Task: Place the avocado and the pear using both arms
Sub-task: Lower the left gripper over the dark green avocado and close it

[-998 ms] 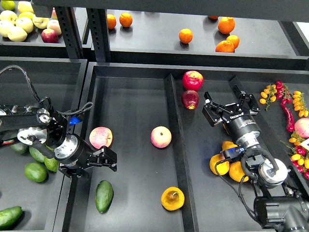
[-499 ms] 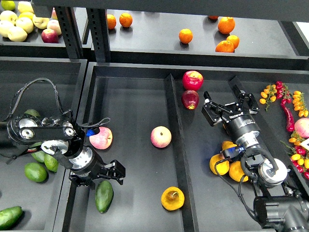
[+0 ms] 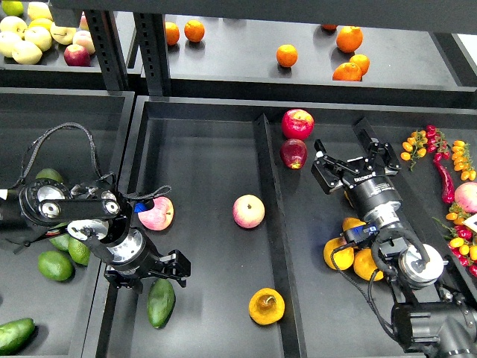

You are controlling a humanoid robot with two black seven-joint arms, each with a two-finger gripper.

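The dark green avocado [image 3: 160,302] lies near the front left of the middle tray [image 3: 201,149]. My left gripper [image 3: 151,274] hangs open just above the avocado's top end, its fingers spread to either side; I cannot tell whether it touches. The yellow-orange pear [image 3: 266,306], with its brown sunken patch, lies at the tray's front right, apart from both grippers. My right gripper [image 3: 350,165] is open and empty over the right tray, to the right of two red apples [image 3: 297,124].
Two pink apples [image 3: 156,213] [image 3: 248,211] lie in the middle tray. Oranges [image 3: 339,253] sit beside my right arm. Green fruits [image 3: 56,265] fill the left bin. Peppers and small fruits [image 3: 443,160] lie at the right. A divider wall [image 3: 270,209] separates the trays.
My left gripper has swung right and down from beside the left pink apple to just above the avocado. The right arm has not moved.
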